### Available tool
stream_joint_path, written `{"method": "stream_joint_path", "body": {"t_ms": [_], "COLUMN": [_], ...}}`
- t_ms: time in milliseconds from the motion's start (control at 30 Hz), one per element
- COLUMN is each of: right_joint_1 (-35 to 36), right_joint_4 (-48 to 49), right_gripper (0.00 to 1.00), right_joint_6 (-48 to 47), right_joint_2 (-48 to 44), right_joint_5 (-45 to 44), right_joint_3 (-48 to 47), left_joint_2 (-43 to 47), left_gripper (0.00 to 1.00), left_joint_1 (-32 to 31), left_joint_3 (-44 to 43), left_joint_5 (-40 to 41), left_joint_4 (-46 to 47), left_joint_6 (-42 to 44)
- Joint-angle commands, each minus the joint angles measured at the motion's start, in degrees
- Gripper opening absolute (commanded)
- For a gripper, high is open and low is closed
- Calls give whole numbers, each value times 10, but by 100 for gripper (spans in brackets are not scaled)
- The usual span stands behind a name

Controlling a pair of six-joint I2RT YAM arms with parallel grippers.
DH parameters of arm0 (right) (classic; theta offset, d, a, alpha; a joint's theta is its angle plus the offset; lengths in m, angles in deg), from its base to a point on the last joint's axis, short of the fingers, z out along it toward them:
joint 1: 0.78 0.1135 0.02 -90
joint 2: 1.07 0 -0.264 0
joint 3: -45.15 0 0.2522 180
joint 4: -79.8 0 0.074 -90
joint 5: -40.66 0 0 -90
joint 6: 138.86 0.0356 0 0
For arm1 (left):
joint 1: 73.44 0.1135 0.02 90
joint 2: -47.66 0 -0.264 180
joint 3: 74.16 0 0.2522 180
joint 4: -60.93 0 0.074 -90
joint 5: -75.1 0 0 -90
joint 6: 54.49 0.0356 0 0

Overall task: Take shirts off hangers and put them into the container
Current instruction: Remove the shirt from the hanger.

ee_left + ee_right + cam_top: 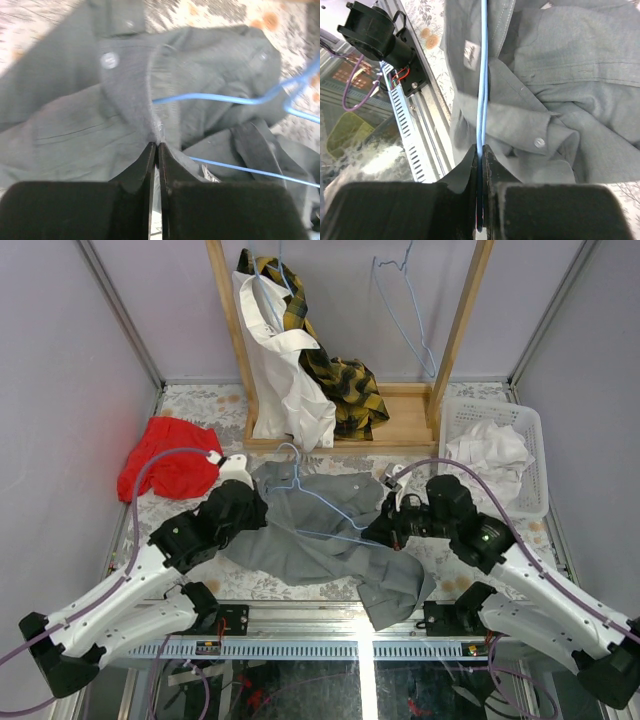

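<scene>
2 tools meet over the near desk (pixel 195 400): the left tool (pixel 156 146), pressed together, pinches a fold of the grey shirt (pixel 330 555), and the right tool (pixel 481 150) is clamped on the blue hanger (pixel 483 75) lying across that shirt. Farther right, a crumpled white shirt (pixel 490 452) sits in the container (pixel 532 425). Farthest back, a hanging white shirt (pixel 285 370) and the plaid shirt (pixel 345 390) hang on the wooden rack (pixel 462 325) beside a bare hanger (pixel 405 310).
</scene>
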Motion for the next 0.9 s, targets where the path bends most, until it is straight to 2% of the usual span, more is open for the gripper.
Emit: {"method": "stream_joint_path", "body": {"t_ms": [0, 100, 200, 433, 567, 633, 700, 800, 867], "right_joint_1": [2, 3, 3, 3, 3, 3, 3, 3, 3], "right_joint_4": [-75, -131, -169, -228, -210, -190, -172, -131, -92], "right_gripper": [0, 0, 0, 0, 0, 0, 0, 0, 0], "right_joint_6": [-61, -90, -107, -179, -185, -180, -180, -173, -169], "right_joint_2": [-52, -94, -145, -251, -293, -311, -326, -354, -374], "right_joint_5": [-39, -30, -38, -108, -159, -195, -231, -274, -285], "right_joint_3": [-48, -61, -78, -111, -117, -111, -103, -83, -65], "left_joint_2": [42, 51, 53, 52, 66, 72, 73, 67, 61], "left_gripper": [0, 0, 0, 0, 1, 7, 24, 31, 45], "left_joint_1": [2, 4, 4, 4, 4, 4, 4, 3, 4], "left_joint_3": [-29, -33, -29, -13, 3, 10, 13, 13, 13], "left_joint_5": [180, 235, 245, 222, 150, 123, 113, 95, 83], "left_joint_4": [-54, -80, -92, -78, -25, -4, 1, 5, 8], "left_joint_6": [-3, -8, -13, -33, 7, 22, 24, 31, 35]}}
